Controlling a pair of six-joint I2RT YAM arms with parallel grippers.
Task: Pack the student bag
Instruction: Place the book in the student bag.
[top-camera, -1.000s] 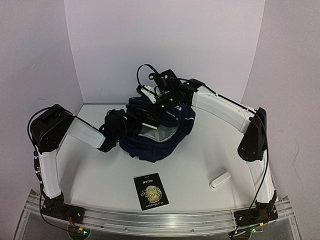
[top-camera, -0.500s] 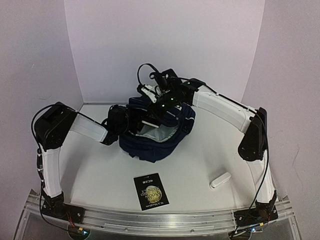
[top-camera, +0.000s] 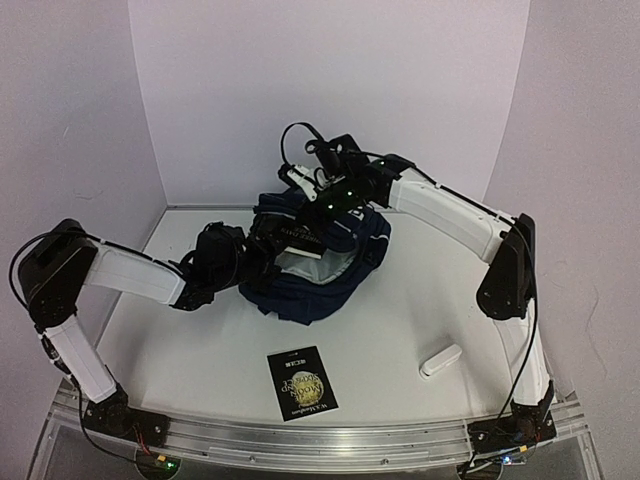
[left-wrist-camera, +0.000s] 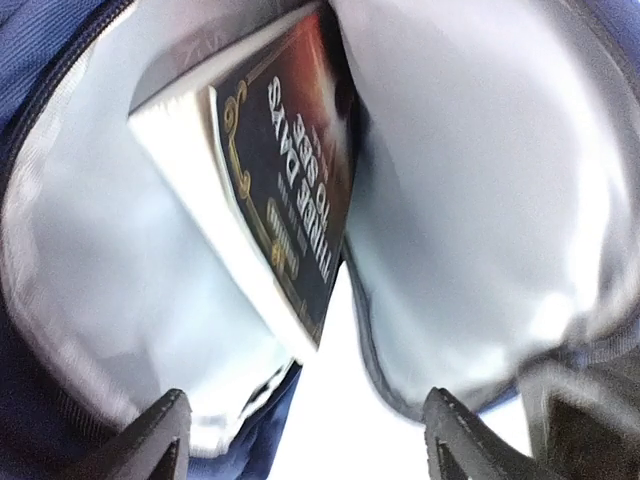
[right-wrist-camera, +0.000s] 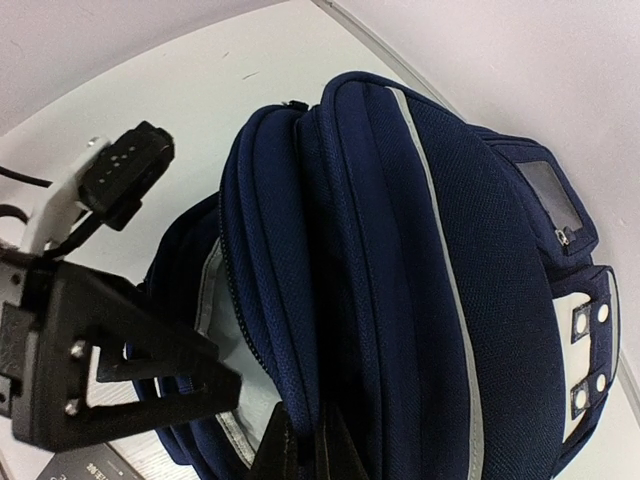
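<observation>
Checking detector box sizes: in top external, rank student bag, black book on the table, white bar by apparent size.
1. student bag, largest by far.
2. black book.
3. white bar, smallest.
Gaps are plain; no ties.

The left gripper (left-wrist-camera: 305, 430) has opened and drawn back toward 8 o'clock, leaving the dark gold-lettered paperback book (left-wrist-camera: 300, 190) inside the navy fabric backpack (top-camera: 310, 292).
</observation>
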